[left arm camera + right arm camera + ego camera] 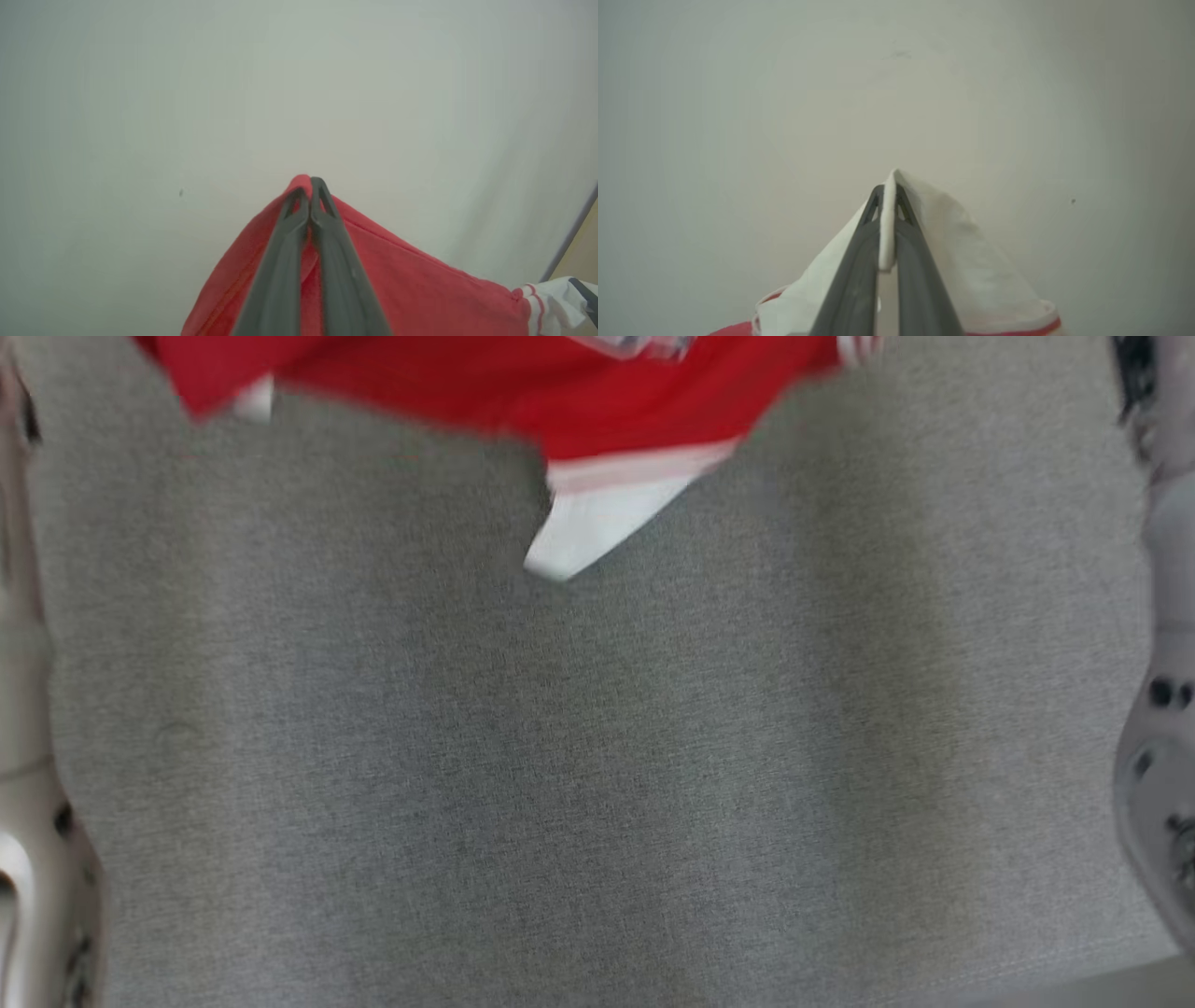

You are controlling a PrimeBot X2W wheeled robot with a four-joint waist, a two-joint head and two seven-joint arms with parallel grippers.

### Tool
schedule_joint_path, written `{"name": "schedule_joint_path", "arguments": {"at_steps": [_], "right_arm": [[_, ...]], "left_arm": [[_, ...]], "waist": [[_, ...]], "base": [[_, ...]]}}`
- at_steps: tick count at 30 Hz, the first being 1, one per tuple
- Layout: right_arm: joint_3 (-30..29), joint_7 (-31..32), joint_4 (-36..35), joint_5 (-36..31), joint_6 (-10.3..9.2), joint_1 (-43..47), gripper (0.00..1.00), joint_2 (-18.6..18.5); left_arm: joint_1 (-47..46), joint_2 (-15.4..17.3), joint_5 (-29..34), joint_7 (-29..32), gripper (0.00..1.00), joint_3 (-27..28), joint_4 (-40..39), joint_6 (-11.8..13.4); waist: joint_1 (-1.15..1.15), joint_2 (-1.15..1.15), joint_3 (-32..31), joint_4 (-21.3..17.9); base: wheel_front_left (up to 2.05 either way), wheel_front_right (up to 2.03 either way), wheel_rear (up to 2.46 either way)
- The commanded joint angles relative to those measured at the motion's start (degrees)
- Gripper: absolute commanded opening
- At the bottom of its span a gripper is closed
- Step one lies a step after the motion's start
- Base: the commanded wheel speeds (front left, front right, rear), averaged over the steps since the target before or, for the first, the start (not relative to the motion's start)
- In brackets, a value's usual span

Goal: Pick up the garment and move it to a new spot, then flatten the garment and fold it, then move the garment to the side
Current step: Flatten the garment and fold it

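The garment (597,401) is red with white parts and hangs at the top of the head view, blurred, a white flap drooping over the grey surface. In the left wrist view my left gripper (309,183) is shut on a red fold of the garment (397,284), which drapes down and to the right. In the right wrist view my right gripper (887,191) is shut on a white edge of the garment (971,266), with cloth pinched between its fingers (859,275). A pale wall lies behind both grippers.
A grey fabric-covered surface (597,756) spreads across the head view. Pale parts of my left arm (28,821) and right arm (1162,756) stand at its left and right edges. A tan strip (581,242) shows at the right of the left wrist view.
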Motion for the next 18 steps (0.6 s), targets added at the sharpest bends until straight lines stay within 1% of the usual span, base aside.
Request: {"name": "schedule_joint_path", "arguments": {"at_steps": [1, 3, 5, 9, 12, 14, 18], "right_arm": [[-1.16, -2.48, 1.04, -1.24, -0.11, -3.74, 0.0, -0.15], [-2.42, -5.76, 2.18, -2.7, -0.11, -8.55, 0.0, -0.43], [-3.51, -9.11, 2.87, -4.14, -0.11, -12.46, 0.0, -0.67], [-4.5, -12.39, 2.09, -6.96, -0.11, -19.07, 0.0, -1.02], [-5.61, -13.02, 2.16, -8.26, -0.12, -19.77, 0.0, -1.12], [-5.58, -13.01, 2.22, -8.55, -0.12, -19.46, 0.0, -1.12], [-3.37, -13.09, 1.72, -9.3, -0.12, -15.39, 0.0, -1.68]], "left_arm": [[-3.03, 0.64, 1.42, -1.9, 0.0, 0.24, 0.69, -0.28], [-6.96, 0.85, 1.88, -4.18, 0.0, 0.19, 1.45, -0.62], [-10.27, 0.31, 1.06, -7.48, 0.0, 1.41, 1.87, -1.22], [-13.98, 0.69, 0.8, -11.39, 0.0, 2.99, 1.59, -2.6], [-13.31, 0.76, -0.13, -12.35, 0.0, 3.8, 1.37, -3.68], [-12.33, 0.7, -0.12, -12.46, 0.0, 4.0, 1.65, -3.84], [-8.36, 0.82, 0.64, -12.76, 0.0, 3.65, 1.57, -4.25]], "waist": [[-0.03, -0.02, 4.48, 0.05], [-0.03, -0.02, 5.41, 0.3], [-0.03, -0.02, 6.26, 0.54], [-0.03, -0.02, 7.83, 0.92], [-0.03, -0.02, 8.99, 1.32], [-0.03, -0.02, 9.41, 1.43], [-0.03, -0.02, 11.25, 1.32]], "base": [[0.0, 0.0, 0.0], [0.0, 0.0, 0.0], [0.0, 0.0, 0.0], [0.0, 0.0, 0.0], [0.0, 0.0, 0.0], [0.0, 0.0, 0.0], [0.0, 0.0, 0.0]]}}
